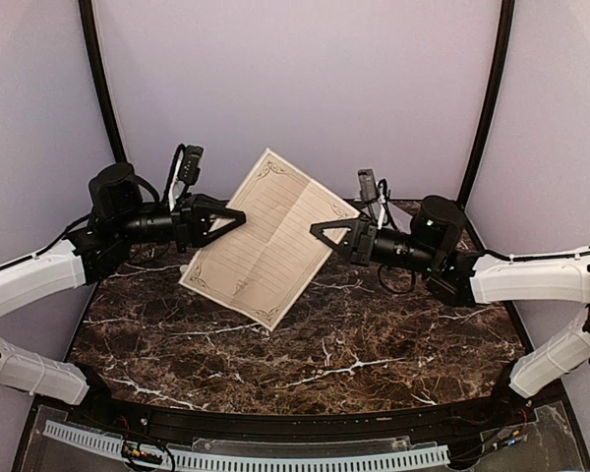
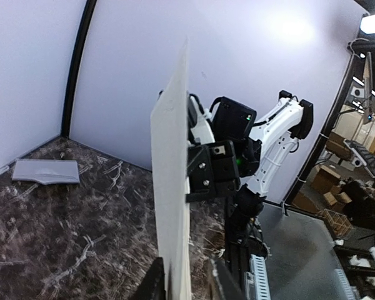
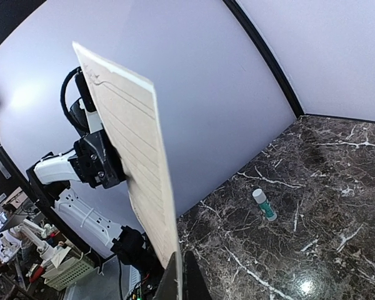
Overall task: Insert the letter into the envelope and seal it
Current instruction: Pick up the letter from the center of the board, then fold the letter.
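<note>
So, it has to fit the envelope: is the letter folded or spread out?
Spread out: the letter is one flat sheet, all four bordered corners showing, held up by the right gripper.

Top view: fixed, high behind both arm bases, angled down across the desk (image 1: 305,344). Left wrist view: close, sighting past left end effector (image 2: 186,281) toward right arm (image 2: 275,131). Right wrist view: close, past right end effector (image 3: 178,278) toward left arm (image 3: 69,172). Shared by all: letter (image 1: 270,236), near edge-on in both wrist views.
</note>
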Robot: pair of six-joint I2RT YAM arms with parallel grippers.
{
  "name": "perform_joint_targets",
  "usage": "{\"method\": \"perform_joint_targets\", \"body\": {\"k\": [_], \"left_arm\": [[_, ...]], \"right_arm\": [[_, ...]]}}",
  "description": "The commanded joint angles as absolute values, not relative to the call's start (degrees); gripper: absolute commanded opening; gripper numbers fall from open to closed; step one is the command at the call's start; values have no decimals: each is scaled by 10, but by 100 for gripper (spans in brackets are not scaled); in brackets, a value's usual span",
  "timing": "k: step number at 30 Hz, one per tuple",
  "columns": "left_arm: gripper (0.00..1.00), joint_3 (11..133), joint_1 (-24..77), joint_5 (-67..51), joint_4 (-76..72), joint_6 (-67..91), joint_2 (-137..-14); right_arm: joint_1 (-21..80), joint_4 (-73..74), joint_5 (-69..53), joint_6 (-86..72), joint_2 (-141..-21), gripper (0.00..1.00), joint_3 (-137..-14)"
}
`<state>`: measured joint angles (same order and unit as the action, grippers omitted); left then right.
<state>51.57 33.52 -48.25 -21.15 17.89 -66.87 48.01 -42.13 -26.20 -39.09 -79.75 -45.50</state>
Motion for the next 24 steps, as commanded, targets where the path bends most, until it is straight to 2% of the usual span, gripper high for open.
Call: {"method": "perform_joint_targets", "body": {"k": [1, 2, 4, 6, 10, 15, 24], "left_arm": [[32, 525, 331, -474, -196, 172, -674], [43, 525, 331, -474, -194, 173, -676], [56, 527, 331, -474, -190, 171, -680], [61, 531, 331, -479, -181, 169, -685], [64, 543, 331, -492, -167, 164, -697], [59, 545, 331, -498, -163, 162, -699], [35, 546, 331, -507, -164, 161, -699]], "right_arm": [[481, -436, -238, -383, -765, 0, -446], [481, -430, -232, -381, -760, 0, -446], [480, -417, -217, -378, -749, 0, -446], [479, -412, -211, -375, -738, 0, -447], [474, -392, -206, -368, -725, 0, -454], [469, -367, -205, -355, -715, 0, -458], [466, -349, -207, -346, -710, 0, -460]]}}
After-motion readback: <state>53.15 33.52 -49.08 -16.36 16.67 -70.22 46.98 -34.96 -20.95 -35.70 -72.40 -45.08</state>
